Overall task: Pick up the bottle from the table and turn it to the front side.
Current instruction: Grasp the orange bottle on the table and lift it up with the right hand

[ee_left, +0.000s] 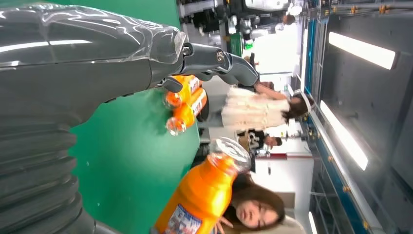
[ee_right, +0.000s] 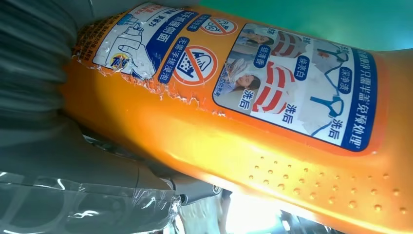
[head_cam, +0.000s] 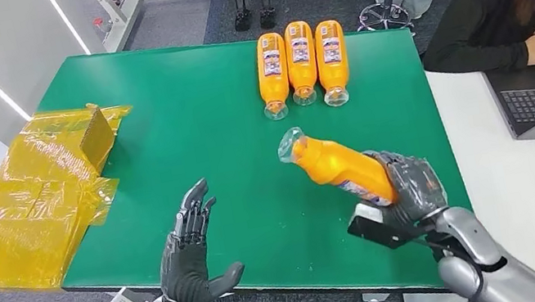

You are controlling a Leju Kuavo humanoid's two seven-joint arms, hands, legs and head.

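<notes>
My right hand [head_cam: 412,188] grips the orange bottle [head_cam: 337,165] lifted above the green desk [head_cam: 183,116], lower right of frame; my left hand [head_cam: 191,252] hovers released, lower left. Turning it, the smooth body might slip from my fingers

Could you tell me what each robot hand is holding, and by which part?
Right robot hand grips the orange bottle by its lower body; left robot hand holds nothing.

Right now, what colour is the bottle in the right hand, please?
Orange bottle with a clear cap; best in the head view.

Glossy orange plastic bottle [head_cam: 342,168], torn paper label [ee_right: 234,73]
</notes>
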